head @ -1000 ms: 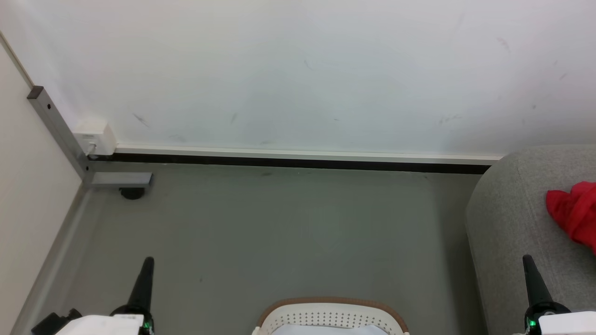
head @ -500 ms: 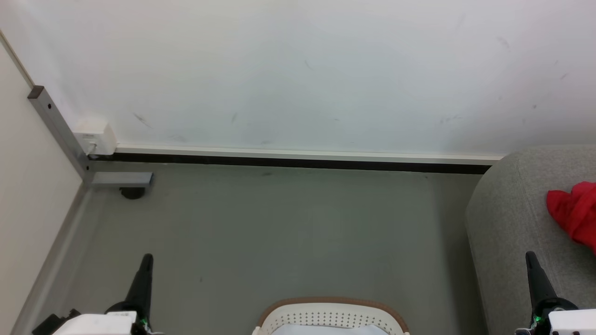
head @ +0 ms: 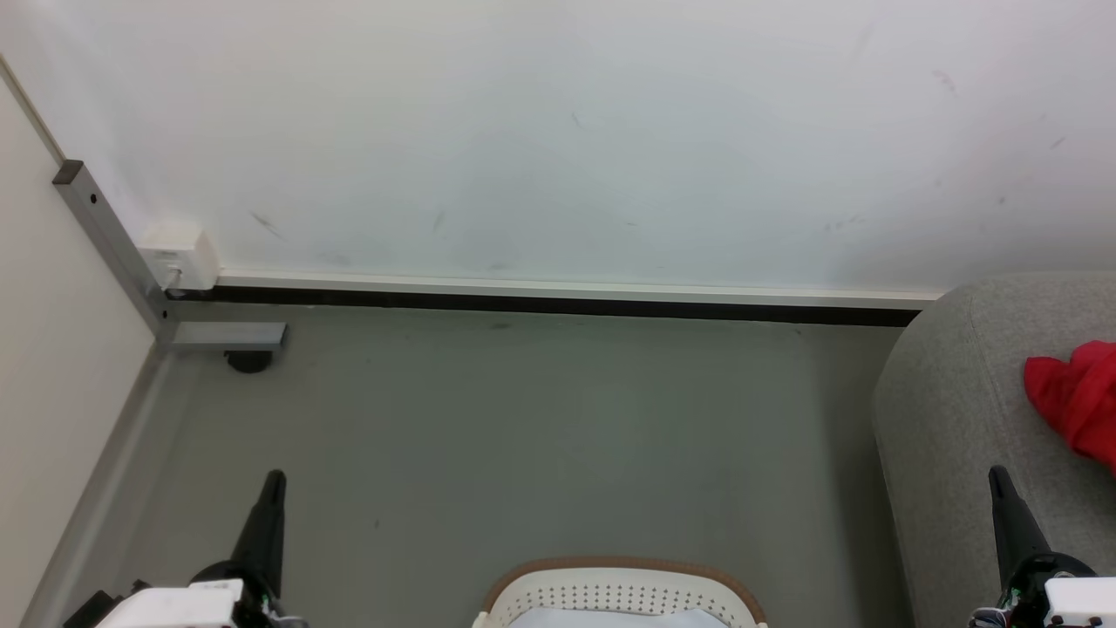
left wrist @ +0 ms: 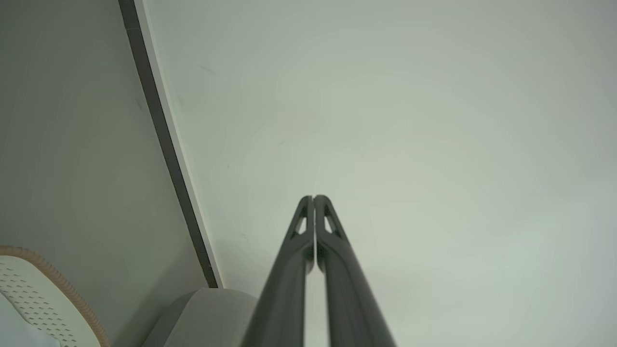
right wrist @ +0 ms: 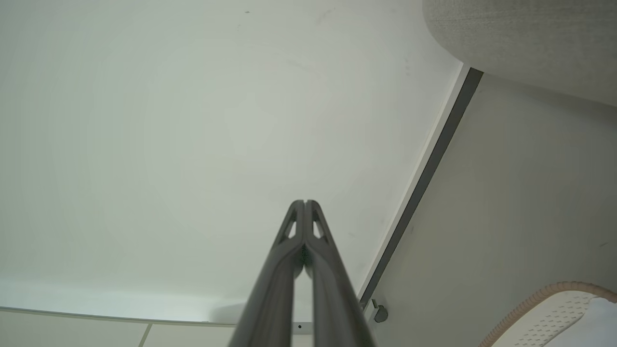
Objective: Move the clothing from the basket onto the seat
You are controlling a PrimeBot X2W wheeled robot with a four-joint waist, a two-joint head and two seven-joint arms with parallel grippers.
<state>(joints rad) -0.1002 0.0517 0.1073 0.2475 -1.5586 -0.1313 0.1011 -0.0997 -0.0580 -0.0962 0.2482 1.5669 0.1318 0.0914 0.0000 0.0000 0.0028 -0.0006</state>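
Note:
The cream basket (head: 621,586) with its brown rim peeks up from the bottom middle of the head view; something pale lies inside it. Red clothing (head: 1077,399) rests on the grey sofa seat (head: 959,410) at the right edge. My left gripper (head: 274,480) is at the lower left and my right gripper (head: 998,475) at the lower right beside the sofa arm. In the wrist views the left gripper (left wrist: 314,197) and the right gripper (right wrist: 304,202) both have fingers pressed together, holding nothing, pointing at the white wall.
A white wall (head: 558,139) with a dark baseboard (head: 558,305) runs across the back. A grey metal frame (head: 113,253) and a white box (head: 179,255) stand in the left corner. Grey floor (head: 523,436) lies between basket and wall.
Both grippers have barely moved, with their tips slightly higher in the head view. The basket, sofa and red clothing have not moved.

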